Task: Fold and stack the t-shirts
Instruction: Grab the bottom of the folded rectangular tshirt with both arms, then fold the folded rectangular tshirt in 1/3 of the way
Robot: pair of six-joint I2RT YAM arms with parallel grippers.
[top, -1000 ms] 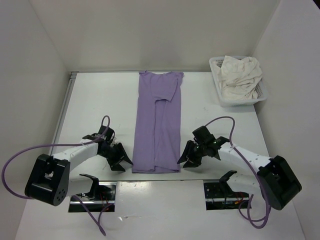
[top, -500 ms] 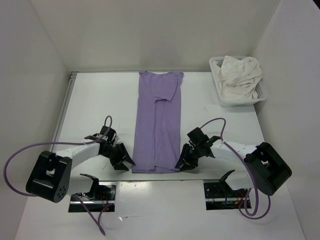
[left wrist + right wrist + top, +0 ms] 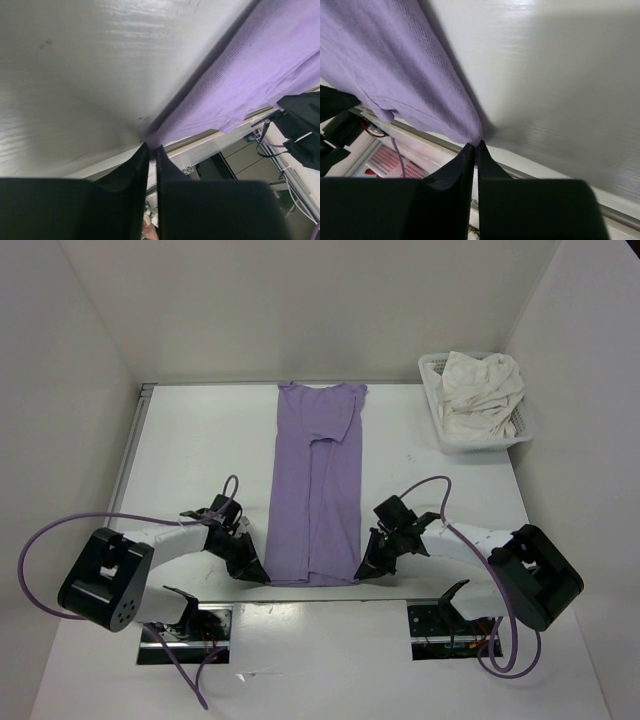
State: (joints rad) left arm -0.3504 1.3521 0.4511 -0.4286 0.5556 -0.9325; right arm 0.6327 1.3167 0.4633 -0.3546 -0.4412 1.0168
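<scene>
A lavender purple t-shirt (image 3: 314, 485) lies as a long folded strip down the middle of the table, collar at the far end. My left gripper (image 3: 256, 575) is shut on the shirt's near left corner (image 3: 165, 131). Its black fingertips (image 3: 143, 152) pinch the cloth edge. At the near right corner (image 3: 470, 131) my right gripper (image 3: 364, 570) is likewise shut on the hem, fingertips (image 3: 470, 150) nearly together. A cream white t-shirt (image 3: 480, 390) lies bunched in the basket at the far right. No green shirt shows in any view.
A white mesh basket (image 3: 520, 425) stands at the far right corner of the table. White walls enclose the table on three sides. The table's near edge (image 3: 320, 590) runs just in front of the shirt's hem, with two openings beside the arm bases.
Both grippers slid inward to the shirt's near corners and went from open to shut on the hem. The shirt itself has not shifted.
</scene>
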